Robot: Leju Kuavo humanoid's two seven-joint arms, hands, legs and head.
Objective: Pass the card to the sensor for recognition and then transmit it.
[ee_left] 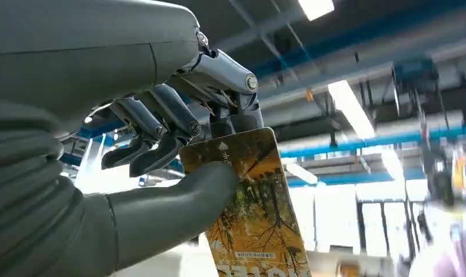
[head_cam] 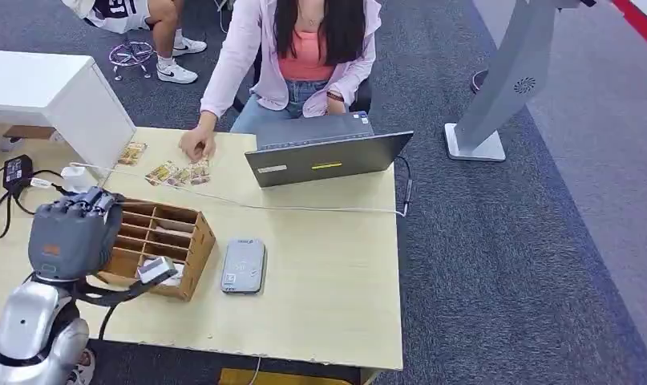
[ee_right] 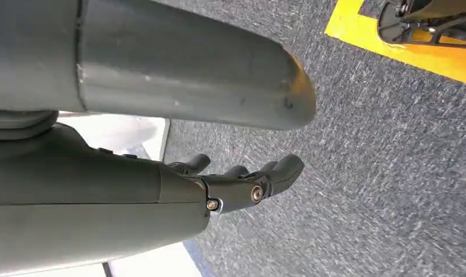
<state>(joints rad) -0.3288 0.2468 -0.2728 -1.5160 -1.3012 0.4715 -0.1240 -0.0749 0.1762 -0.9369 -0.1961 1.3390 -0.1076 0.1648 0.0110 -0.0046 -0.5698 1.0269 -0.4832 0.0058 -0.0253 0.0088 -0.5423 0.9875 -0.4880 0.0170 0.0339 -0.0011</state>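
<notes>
Head view: bright, even, sharp; soft shadows on desk (head_cam: 328, 265).
Left wrist view: ceiling lights (ee_left: 349, 104) glare; background blurred.
Right wrist view: carpet (ee_right: 380, 173) motion-blurred.

I find no text I can read with confidence. The card (ee_left: 253, 213) pinched in the left robot hand (ee_left: 178, 144) carries printed lines near its lower end and a small white arrow mark near its upper end; the lettering is too blurred to make out. The grey sensor (head_cam: 244, 265) on the table (head_cam: 328, 273) bears a small label, illegible to me.
</notes>
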